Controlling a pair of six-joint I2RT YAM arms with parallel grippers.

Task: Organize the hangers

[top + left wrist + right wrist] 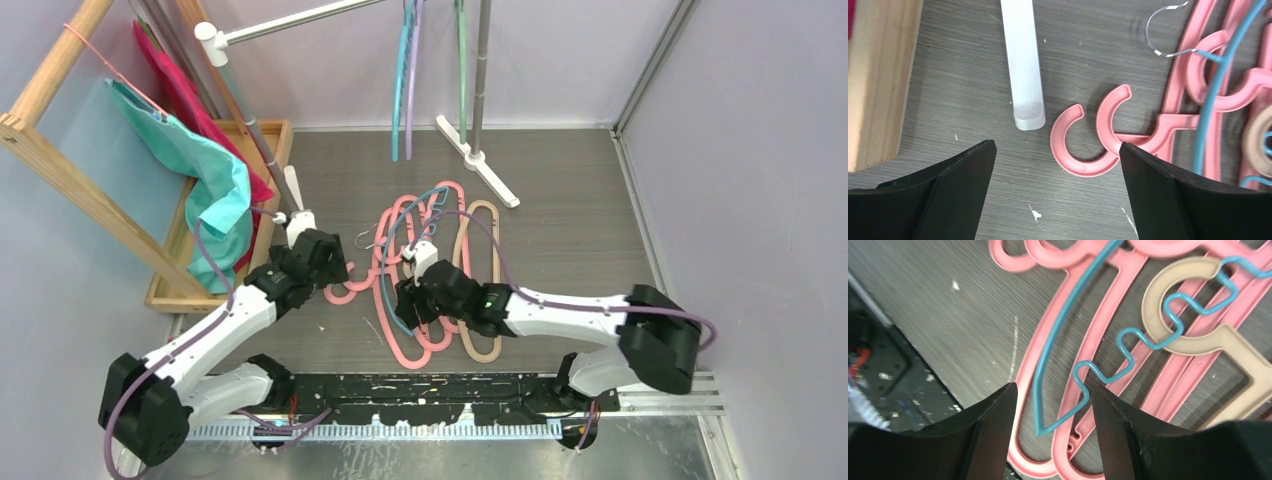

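Observation:
A tangled pile of hangers lies mid-table: several pink ones (390,250), a thin blue one (437,192) and a beige one (483,205). Teal (400,100), lavender (411,90) and green (461,70) hangers hang on the rail at the back. My left gripper (335,270) is open and empty; in its wrist view (1058,150) two pink hooks (1083,170) lie just ahead of the right finger. My right gripper (408,305) is open over the pile's near end; in its wrist view (1052,390) the blue hanger's (1063,311) corner and a pink bar (1098,340) lie between the fingers, and the beige hook (1153,300) lies beyond.
A wooden frame rack (60,160) with a teal cloth (215,190) and a red cloth (180,90) stands at the left. The rail stand's white foot (480,165) is behind the pile, another white foot (1023,65) beside the left gripper. A black rail (430,390) runs along the near edge.

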